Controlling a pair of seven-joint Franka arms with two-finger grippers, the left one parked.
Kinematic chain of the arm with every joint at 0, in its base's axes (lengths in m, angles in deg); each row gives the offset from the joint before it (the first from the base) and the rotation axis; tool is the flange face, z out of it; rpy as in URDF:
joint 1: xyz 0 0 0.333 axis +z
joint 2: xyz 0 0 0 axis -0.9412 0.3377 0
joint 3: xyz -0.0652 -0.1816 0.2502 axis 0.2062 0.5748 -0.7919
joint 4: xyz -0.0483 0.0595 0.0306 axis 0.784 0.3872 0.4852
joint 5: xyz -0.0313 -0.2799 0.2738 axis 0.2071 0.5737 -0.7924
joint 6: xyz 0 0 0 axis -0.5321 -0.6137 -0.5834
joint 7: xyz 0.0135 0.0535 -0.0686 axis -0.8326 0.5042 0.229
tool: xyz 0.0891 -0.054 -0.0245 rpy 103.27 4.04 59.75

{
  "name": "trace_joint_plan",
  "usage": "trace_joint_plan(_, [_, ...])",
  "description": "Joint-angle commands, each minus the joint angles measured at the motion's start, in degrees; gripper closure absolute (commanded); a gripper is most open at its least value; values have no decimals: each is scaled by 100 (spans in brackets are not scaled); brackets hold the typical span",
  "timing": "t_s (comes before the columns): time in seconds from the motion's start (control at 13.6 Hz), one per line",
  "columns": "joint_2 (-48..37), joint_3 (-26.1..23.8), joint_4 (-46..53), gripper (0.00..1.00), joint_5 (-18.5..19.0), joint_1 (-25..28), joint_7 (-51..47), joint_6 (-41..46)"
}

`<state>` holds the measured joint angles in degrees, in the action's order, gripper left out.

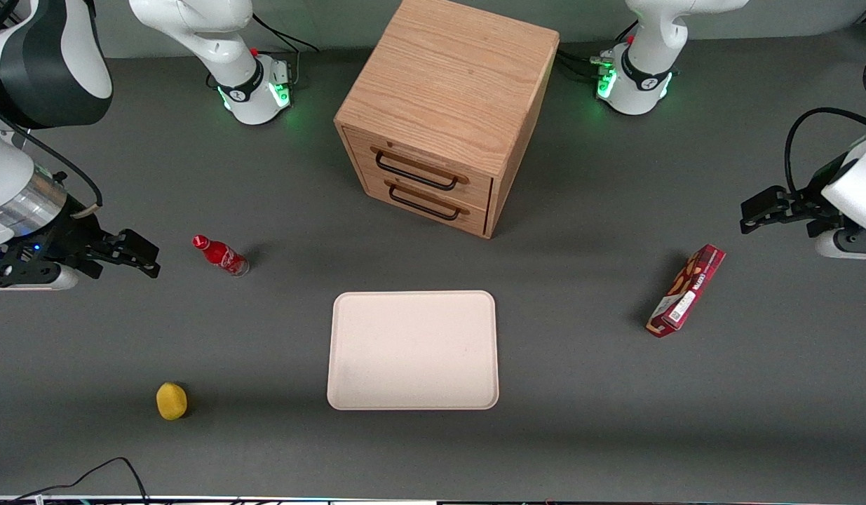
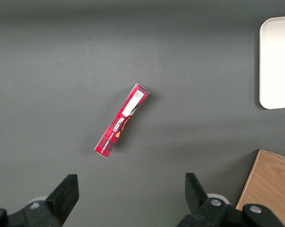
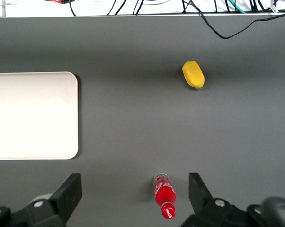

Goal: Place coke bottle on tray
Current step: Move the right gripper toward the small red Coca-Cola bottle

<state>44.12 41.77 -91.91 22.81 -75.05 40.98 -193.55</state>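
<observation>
Lemon (image 1: 171, 400): nearest the front camera, a small yellow fruit lying alone on the dark surface (image 1: 580, 435), toward the working arm's end; no part in the task, so best left undisturbed.
Tray (image 1: 413, 349): cream-white, flat on the surface in front of the wooden drawer cabinet (image 1: 447, 112) and nearer the camera than it; nothing lies on it, so the whole of it looks free as a landing spot.
Coke bottle (image 1: 220, 254): standing upright on the surface, red cap pointing up, clear base down; well apart from the tray, farther from the camera than the lemon. Not yet touched.
Why it stands so: being upright, it will probably tip over if nudged, so a grip across the body seems the safer choice.
Claw (image 1: 134, 256): fingers spread apart, nothing between them; it hangs near the bottle, above the surface.
Arm pose: the right arm reaches in from its end of the surface with the wrist turned down; in the right wrist view the bottle (image 3: 164, 196) shows between the two fingertips (image 3: 71, 189), though nearer one than the other, so the approach looks roughly lined up.
Snack box (image 1: 686, 290): red carton toward the parked arm's end, well apart from everything the task needs.
Stage: reach still to be completed; grasp, lift and carry to the tray all remain.
</observation>
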Motion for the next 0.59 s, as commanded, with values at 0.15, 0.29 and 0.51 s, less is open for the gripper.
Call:
trace_joint_plan(0.15, [230, -32, 156, 0, 58, 5, -188, 20])
trace_joint_plan(0.29, [231, -32, 68, 0, 5, 21, -171, 12])
trace_joint_plan(0.51, [100, -76, -439, 0, 14, 22, -161, -76])
